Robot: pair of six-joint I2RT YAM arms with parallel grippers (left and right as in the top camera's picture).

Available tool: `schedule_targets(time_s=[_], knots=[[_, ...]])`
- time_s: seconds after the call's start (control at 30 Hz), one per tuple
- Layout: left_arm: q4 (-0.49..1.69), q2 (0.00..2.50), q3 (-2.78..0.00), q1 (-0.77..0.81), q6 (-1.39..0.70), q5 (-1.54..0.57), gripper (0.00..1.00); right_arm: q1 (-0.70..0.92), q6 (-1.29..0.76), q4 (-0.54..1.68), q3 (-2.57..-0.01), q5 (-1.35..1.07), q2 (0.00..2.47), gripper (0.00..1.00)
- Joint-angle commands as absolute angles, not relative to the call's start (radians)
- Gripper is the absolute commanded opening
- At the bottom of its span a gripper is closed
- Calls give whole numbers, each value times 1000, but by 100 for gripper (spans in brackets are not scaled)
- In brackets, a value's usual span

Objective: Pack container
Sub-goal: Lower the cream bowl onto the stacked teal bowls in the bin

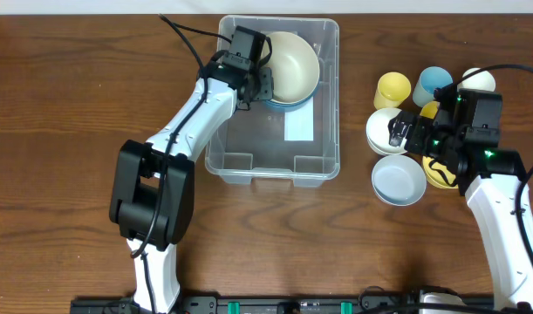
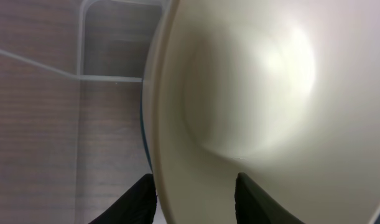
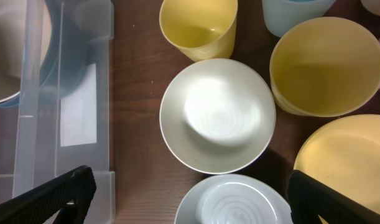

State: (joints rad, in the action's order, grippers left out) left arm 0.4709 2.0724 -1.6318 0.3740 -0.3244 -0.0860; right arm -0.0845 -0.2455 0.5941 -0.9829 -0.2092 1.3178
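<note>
The clear container (image 1: 330, 105) stands at the table's middle, with a white label (image 1: 299, 128) on its base. My left gripper (image 1: 264, 80) reaches into its far end and is shut on the rim of a cream bowl (image 1: 294, 65). The bowl sits tilted over a blue bowl (image 1: 288, 105). In the left wrist view the fingers (image 2: 196, 190) straddle the cream bowl's rim (image 2: 239, 93). My right gripper (image 1: 414, 144) is open and empty above the dishes to the right. In the right wrist view it (image 3: 190, 180) hovers over a white bowl (image 3: 217, 115).
Right of the container stand a yellow cup (image 1: 392, 89), a blue cup (image 1: 433, 83), a white bowl (image 1: 384, 129), a pale ribbed bowl (image 1: 399, 180) and a yellow bowl (image 1: 438, 174). The container's wall (image 3: 84, 93) shows at the left of the right wrist view.
</note>
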Motion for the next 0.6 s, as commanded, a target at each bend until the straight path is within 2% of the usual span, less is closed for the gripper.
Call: schedule_targets(time_s=[0.0,0.3,0.57], knots=[[466,2063,-1635,394,-311,-69,40,-77,-255,595,-1000,-214,1330,99],[450,2019,-1637,416,-312,-67,38,-70,-258,603,-1000,-217,1359,99],[445,1938,-1656,417,-307,-8,44,-59,-258,602,-1000,-217,1375,99]])
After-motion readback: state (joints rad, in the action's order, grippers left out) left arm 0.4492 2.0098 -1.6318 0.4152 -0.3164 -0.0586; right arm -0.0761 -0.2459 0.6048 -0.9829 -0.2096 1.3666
